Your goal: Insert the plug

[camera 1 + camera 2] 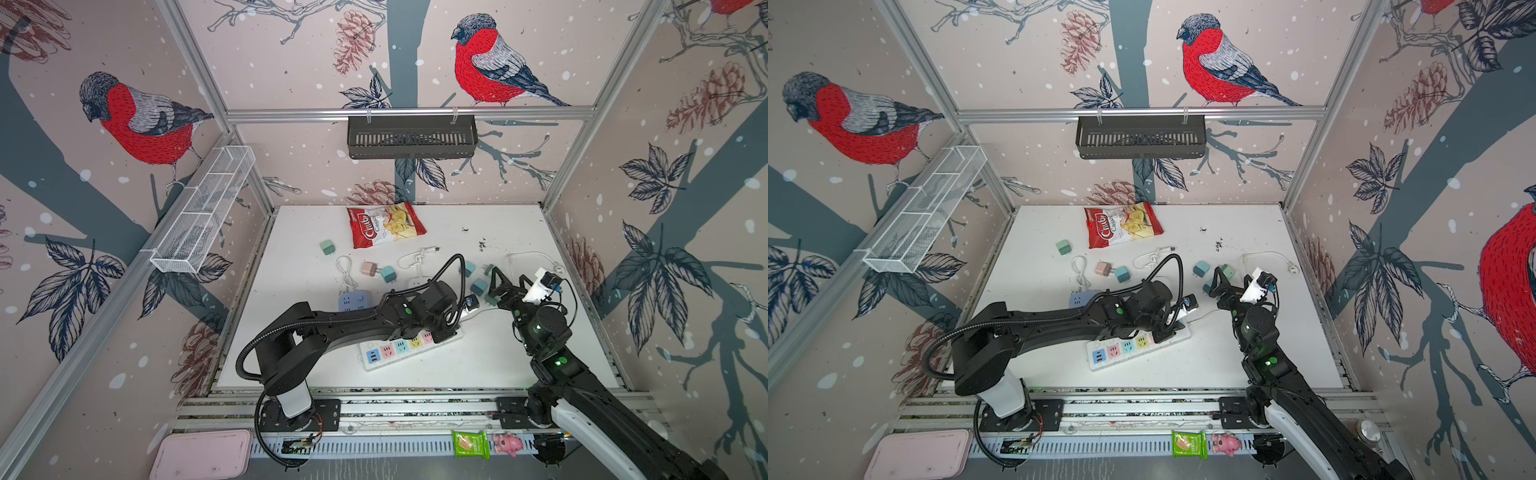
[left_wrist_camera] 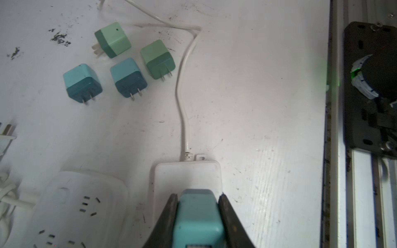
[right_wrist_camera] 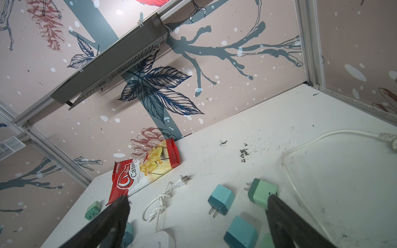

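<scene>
A teal plug [image 2: 198,216] is clamped between the black fingers [image 2: 171,206] of my left gripper [image 2: 198,196], which is shut on it. The plug stands over the cable end of the long white power strip [image 1: 409,347], whose coloured sockets show in both top views [image 1: 1133,347]. Its prongs point down at the strip [image 2: 187,174] and are hidden, so I cannot tell whether they are in a socket. My right gripper [image 1: 509,279] hovers open above loose plugs at the right, nothing between its fingers [image 3: 277,210].
Several loose teal and green plugs [image 2: 127,78] lie past the strip's cable [image 2: 182,96]. A second white strip [image 2: 81,206] lies beside it. A blue socket block [image 1: 351,301], pink plug [image 1: 368,269], knotted white cable [image 1: 415,259] and chips bag [image 1: 386,224] lie further back.
</scene>
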Robot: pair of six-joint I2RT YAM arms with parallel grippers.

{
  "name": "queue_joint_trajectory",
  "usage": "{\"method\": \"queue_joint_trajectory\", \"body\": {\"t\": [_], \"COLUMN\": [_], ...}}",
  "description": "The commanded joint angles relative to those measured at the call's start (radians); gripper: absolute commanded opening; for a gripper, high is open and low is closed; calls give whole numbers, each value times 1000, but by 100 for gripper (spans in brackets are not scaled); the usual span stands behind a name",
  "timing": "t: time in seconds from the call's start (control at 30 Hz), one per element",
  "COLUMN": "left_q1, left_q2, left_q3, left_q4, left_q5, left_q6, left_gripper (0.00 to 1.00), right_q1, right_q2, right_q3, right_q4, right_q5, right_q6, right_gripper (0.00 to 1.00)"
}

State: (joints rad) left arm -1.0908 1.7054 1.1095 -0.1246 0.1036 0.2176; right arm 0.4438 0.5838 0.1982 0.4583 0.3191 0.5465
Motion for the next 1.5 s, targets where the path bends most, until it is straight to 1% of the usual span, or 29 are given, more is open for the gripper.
{"method": "queue_joint_trajectory", "body": {"t": [0.0, 0.13, 0.3, 0.57, 0.87, 1.47], "left_q1": [0, 0, 1, 3, 10, 9], "left_q2": [14, 32, 52, 69, 48, 58], "left_q3": [12, 35, 38, 36, 25, 38], "left_q4": [-58, -99, -91, -89, -84, -107], "left_q5": [-56, -50, -15, -38, -53, -37], "left_q6": [23, -1, -12, -34, -45, -58], "left_gripper": [0, 0, 0, 0, 0, 0], "right_q1": [-7, -14, -23, -37, -50, -62], "right_q2": [7, 18, 21, 18, 18, 20], "right_q3": [-6, -10, -16, -17, -20, -18], "right_q4": [32, 44, 39, 32, 28, 24], "right_q5": [-12, -12, 24, 17, 17, 2], "right_q6": [10, 17, 37, 55, 58, 63], "right_gripper": [100, 100, 100, 100, 100, 100]}}
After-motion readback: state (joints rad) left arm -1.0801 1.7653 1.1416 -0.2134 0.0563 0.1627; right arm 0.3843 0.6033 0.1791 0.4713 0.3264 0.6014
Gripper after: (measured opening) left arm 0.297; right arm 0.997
